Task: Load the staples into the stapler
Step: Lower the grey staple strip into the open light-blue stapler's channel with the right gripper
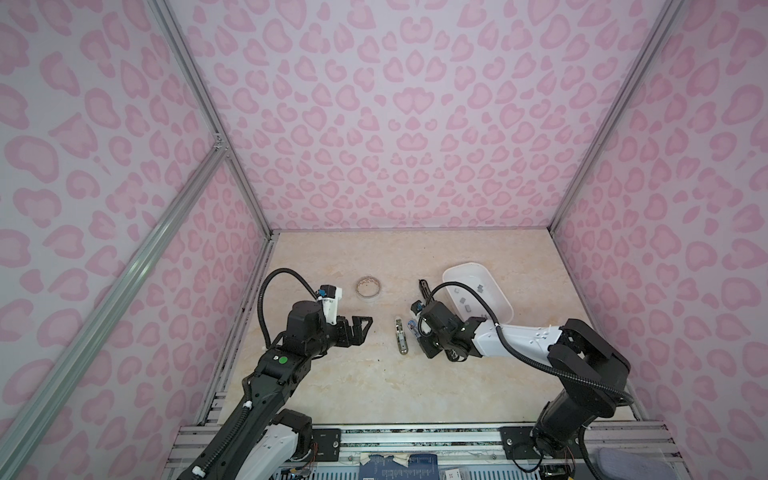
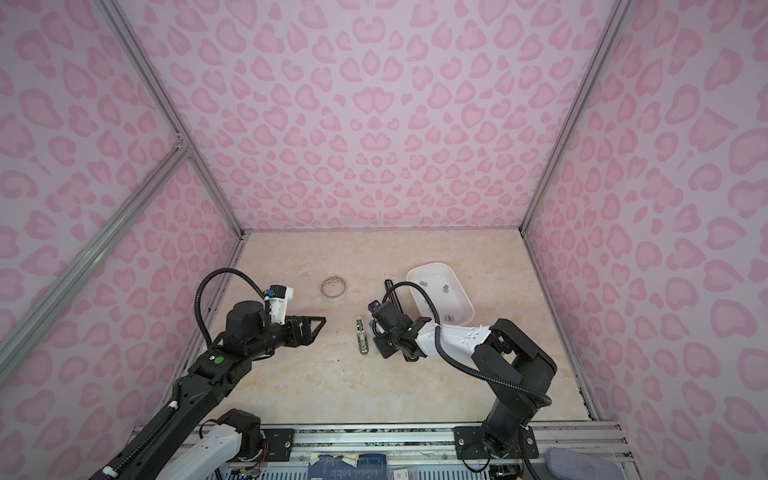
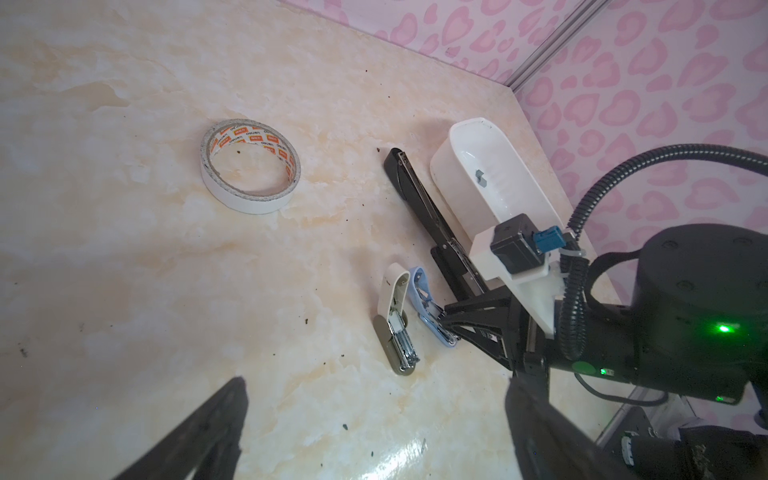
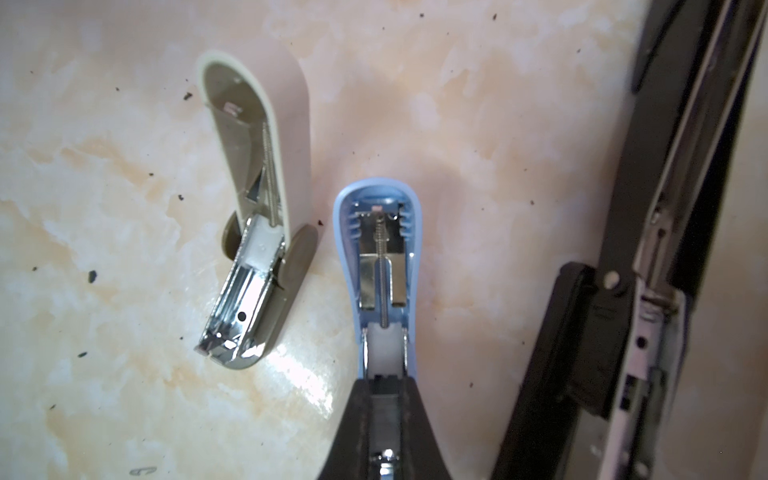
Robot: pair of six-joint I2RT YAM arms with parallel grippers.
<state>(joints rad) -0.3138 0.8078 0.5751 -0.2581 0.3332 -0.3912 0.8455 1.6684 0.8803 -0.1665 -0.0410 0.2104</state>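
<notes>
Staples (image 3: 481, 178): likely light, stiff, brittle strips; pinch the long sides.
Right gripper (image 4: 384, 384): closed on a staple strip, at the blue stapler's channel.
Left gripper (image 1: 365, 330): wide open, empty.

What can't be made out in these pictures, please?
Channel of the blue stapler: right wrist view, partly covered by the right gripper; loading unclear.
Staples in the white tray: in both top views, too small to count.
Black stapler: right wrist view, cut off by frame edges.
</notes>
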